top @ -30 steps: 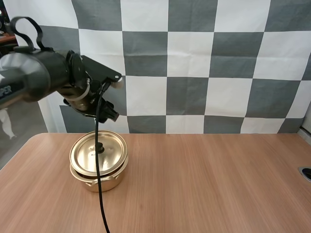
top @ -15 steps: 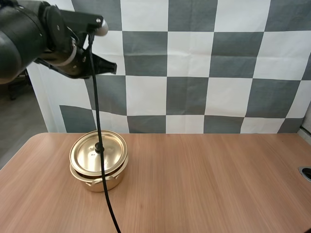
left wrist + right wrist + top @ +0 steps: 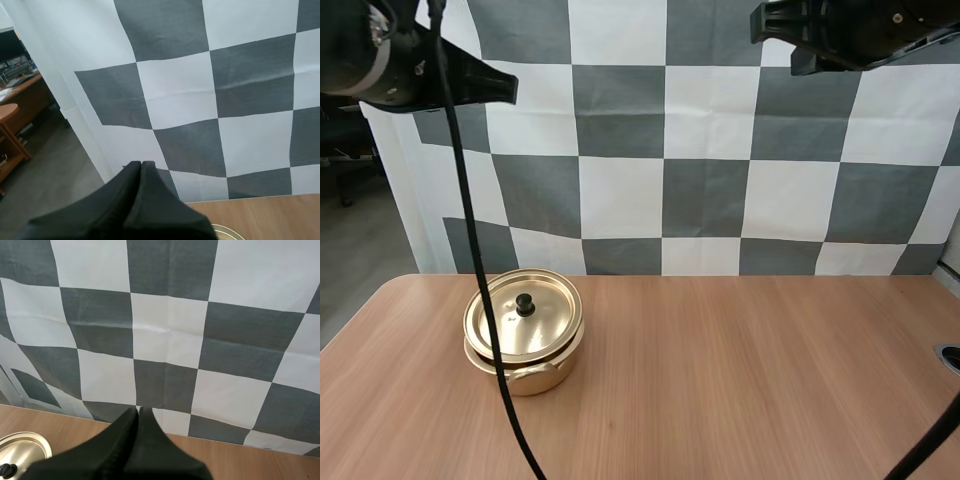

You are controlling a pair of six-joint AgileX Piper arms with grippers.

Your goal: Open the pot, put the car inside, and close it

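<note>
1. The pot [image 3: 535,365] sits at the lower left of the high view, on the left part of the table [image 3: 740,370]. Its lid [image 3: 548,322] is on, so the opening step is not yet done.
2. The grab point is the black knob [image 3: 525,303]. It stands upright at the lid's centre. The pot is round, so there is no long axis to line up with; a descent from above looks like the natural approach.
3. The left gripper [image 3: 507,88] is high in the upper left of the frame, tips aimed toward the frame's right. The knob lies well below it and just a little to the right.
4. The right gripper [image 3: 758,22] is at the top right, tips aimed toward the frame's left. It is well apart from the pot, right across the table. My call: the left one is the nearer of the two.
5. In the left wrist view the fingers [image 3: 127,195] are pressed together into one dark wedge, holding nothing, with a sliver of the golden rim just beside them.
6. In the right wrist view it's the same story: the fingers [image 3: 122,440] are closed together on nothing, with lid and knob off to one side below.
7. Whichever goes will likely need to tip nose-down, spread its fingers and drop over the knob.
</note>
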